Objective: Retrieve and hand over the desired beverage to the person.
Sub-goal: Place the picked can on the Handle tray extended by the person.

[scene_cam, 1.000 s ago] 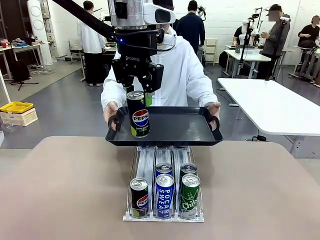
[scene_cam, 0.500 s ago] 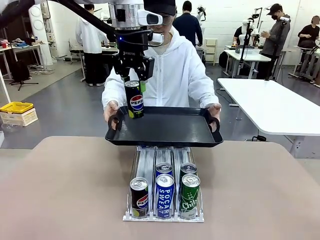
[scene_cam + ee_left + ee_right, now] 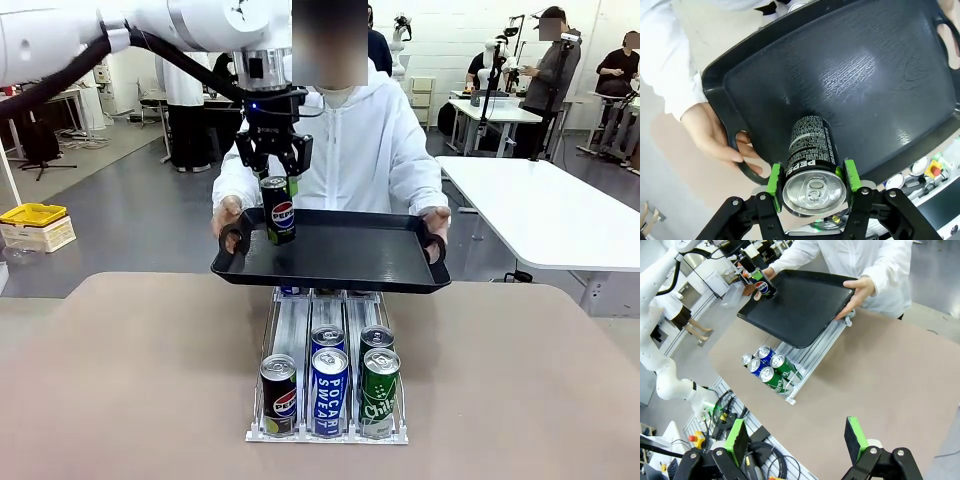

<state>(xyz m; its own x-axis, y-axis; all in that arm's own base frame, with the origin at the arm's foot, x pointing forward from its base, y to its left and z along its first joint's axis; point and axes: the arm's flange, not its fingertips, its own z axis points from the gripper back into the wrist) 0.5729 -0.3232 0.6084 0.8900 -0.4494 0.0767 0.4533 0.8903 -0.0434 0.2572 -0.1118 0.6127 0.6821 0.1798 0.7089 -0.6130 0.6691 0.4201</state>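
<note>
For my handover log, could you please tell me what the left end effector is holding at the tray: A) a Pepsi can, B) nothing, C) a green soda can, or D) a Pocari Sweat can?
A: the left end effector clamps a black Pepsi can at the tray.

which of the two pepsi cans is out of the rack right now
The Pepsi can gripped in the left fingers, at the left end of the person's black tray. The other Pepsi stands front left in the rack.
</note>
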